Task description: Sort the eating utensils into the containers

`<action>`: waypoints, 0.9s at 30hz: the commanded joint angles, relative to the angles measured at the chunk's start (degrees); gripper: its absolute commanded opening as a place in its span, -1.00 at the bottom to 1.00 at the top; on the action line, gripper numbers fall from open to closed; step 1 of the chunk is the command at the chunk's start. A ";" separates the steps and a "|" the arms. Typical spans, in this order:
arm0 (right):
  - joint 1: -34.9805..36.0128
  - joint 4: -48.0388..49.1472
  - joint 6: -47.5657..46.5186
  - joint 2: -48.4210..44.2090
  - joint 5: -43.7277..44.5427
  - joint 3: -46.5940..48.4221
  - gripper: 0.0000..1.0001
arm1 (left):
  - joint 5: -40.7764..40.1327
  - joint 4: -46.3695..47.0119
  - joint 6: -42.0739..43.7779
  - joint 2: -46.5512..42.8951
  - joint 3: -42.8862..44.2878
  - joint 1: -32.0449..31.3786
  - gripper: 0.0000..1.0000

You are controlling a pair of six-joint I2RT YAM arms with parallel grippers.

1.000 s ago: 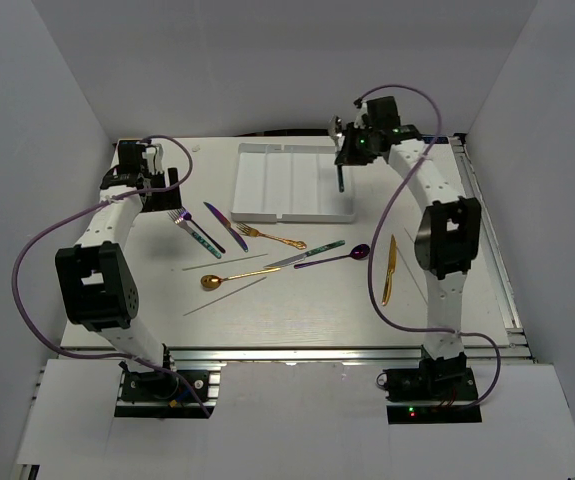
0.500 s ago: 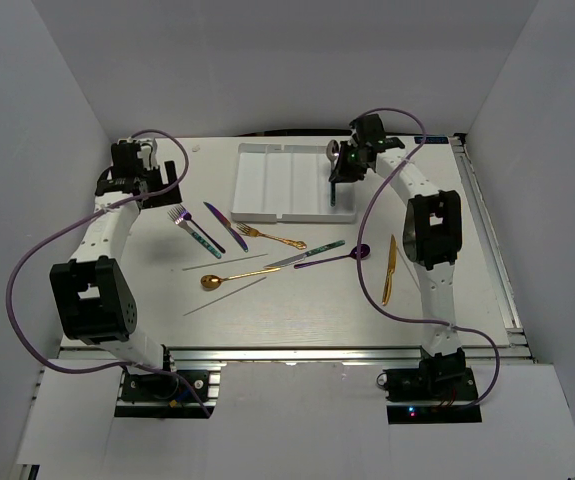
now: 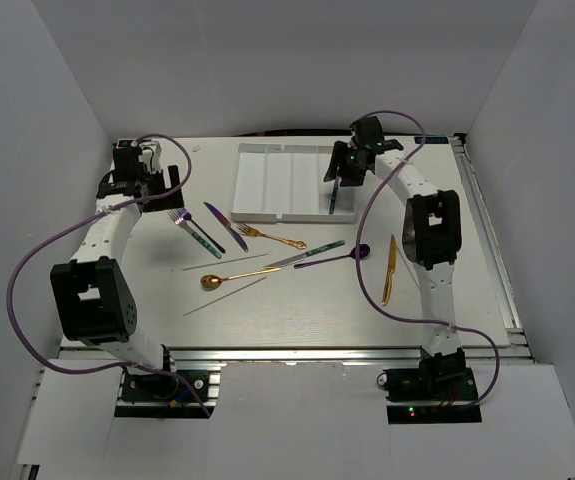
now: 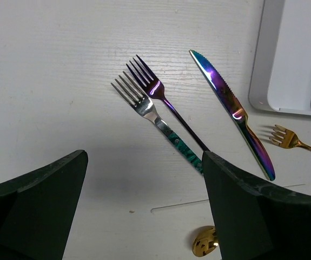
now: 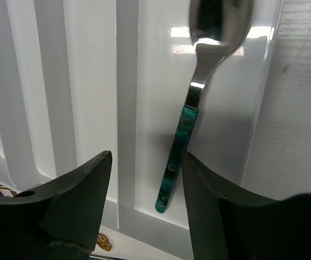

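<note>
The white four-compartment tray lies at the back of the table. A teal-handled spoon lies in its rightmost compartment, also clear in the right wrist view. My right gripper hovers over it, open and empty, the handle beside my right finger. My left gripper is open and empty above the table, left of a teal-handled fork, a purple fork and a purple knife. A gold fork lies nearby.
On the table lie a teal-handled knife, a purple spoon, a gold spoon and a gold knife. Two thin grey sticks lie among them. White walls enclose the table.
My right gripper moved left and down over the tray's rightmost compartment and let go of the teal-handled spoon, which now lies in it. The left arm shifted slightly.
</note>
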 commanded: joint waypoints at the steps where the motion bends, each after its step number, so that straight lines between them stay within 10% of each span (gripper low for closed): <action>1: 0.05 1.63 -1.44 -4.69 -1.27 -0.17 0.21 | 1.66 2.33 0.77 -4.05 -0.39 -0.09 0.96; 16: 1.46 6.98 -20.15 -42.12 7.41 -42.95 0.13 | 10.25 6.90 7.42 -6.33 -4.52 -3.60 0.96; 27: -8.63 8.14 -23.24 -51.37 11.73 -50.10 0.15 | 17.83 -0.20 25.39 4.44 2.05 -38.49 0.54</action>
